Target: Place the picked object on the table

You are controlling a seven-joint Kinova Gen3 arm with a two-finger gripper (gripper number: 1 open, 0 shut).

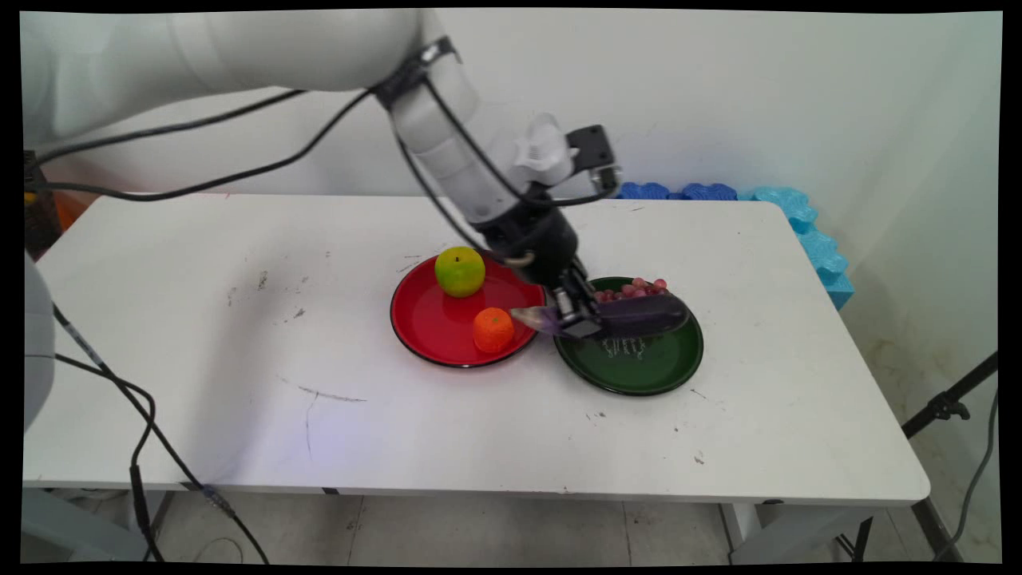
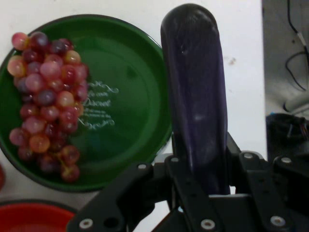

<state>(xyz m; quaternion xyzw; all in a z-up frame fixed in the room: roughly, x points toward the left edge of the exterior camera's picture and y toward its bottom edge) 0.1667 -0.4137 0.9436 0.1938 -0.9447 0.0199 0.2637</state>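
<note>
Eggplant [image 2: 195,96] — long, glossy, dark purple, rounded at the free end — clamped between the fingers of the black gripper [image 1: 576,317], held level above the green plate [image 1: 639,371]. Round and shiny, that plate, with pale lettering at its middle and a bunch of red grapes [image 2: 46,96] along its far rim. Just beside it, a red plate [image 1: 431,327] with a smooth green apple [image 1: 460,271] and a dimpled orange [image 1: 493,329]. All on the scuffed white table [image 1: 239,359].
</note>
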